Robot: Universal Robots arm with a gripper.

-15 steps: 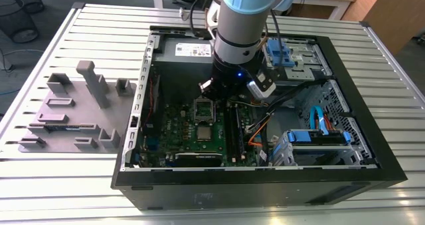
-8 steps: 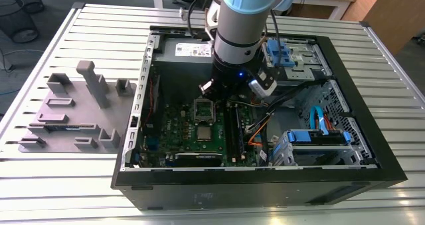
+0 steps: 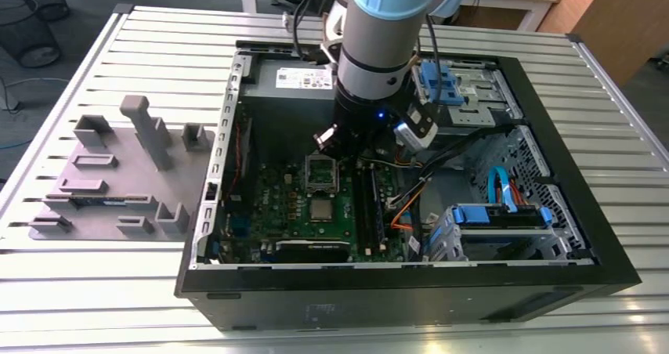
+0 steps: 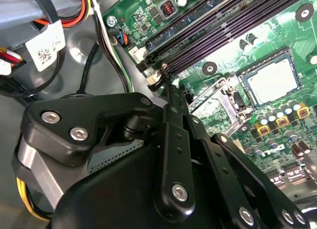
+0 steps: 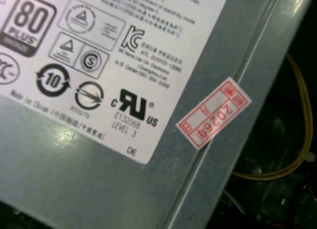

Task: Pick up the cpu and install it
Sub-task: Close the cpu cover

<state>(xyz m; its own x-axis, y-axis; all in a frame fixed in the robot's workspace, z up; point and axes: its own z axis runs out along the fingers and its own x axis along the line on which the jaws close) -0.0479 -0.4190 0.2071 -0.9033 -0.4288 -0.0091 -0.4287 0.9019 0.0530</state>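
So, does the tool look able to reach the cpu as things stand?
Probably yes. The cpu lies face-up on the motherboard with the hinged frame swung open beside it and nothing over it; the tool hangs close by, near the memory slots.

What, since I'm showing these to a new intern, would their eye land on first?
The grey-and-blue robot arm reaching down into the open black computer case on the slatted table. Next, in the second wrist view, the silvery chip lying on the green board beyond the black gripper.
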